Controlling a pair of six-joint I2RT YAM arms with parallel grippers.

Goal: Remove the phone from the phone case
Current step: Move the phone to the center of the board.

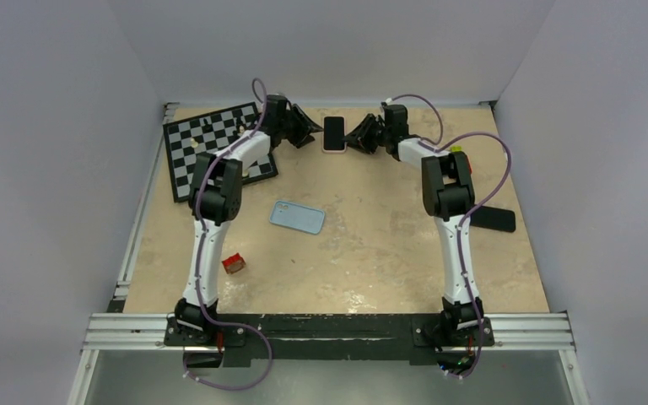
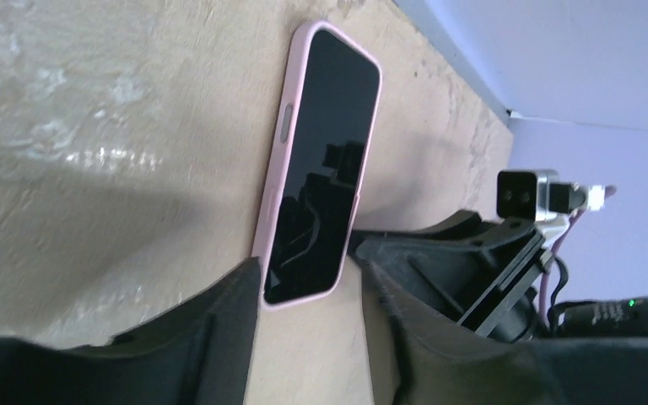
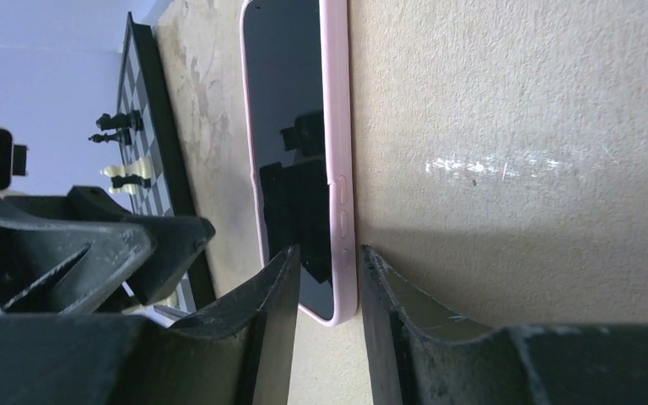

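Observation:
The phone in its pink case (image 1: 333,133) lies screen up at the far middle of the table. My left gripper (image 1: 310,135) is at its left side, open. In the left wrist view (image 2: 312,283) the phone's near end (image 2: 321,169) lies between the fingers; the left finger (image 2: 236,304) touches the case's corner and the right finger stands apart from it. My right gripper (image 1: 356,139) is at the phone's right side. In the right wrist view (image 3: 327,270) its fingers are closing on the near corner of the cased phone (image 3: 299,126), one over the screen, one on the button side.
A chessboard (image 1: 211,148) with a few pieces lies at the far left, under my left arm. An empty light-blue case (image 1: 297,217) lies mid-table. A small red object (image 1: 234,263) sits near the left arm. A black phone (image 1: 494,218) lies at the right.

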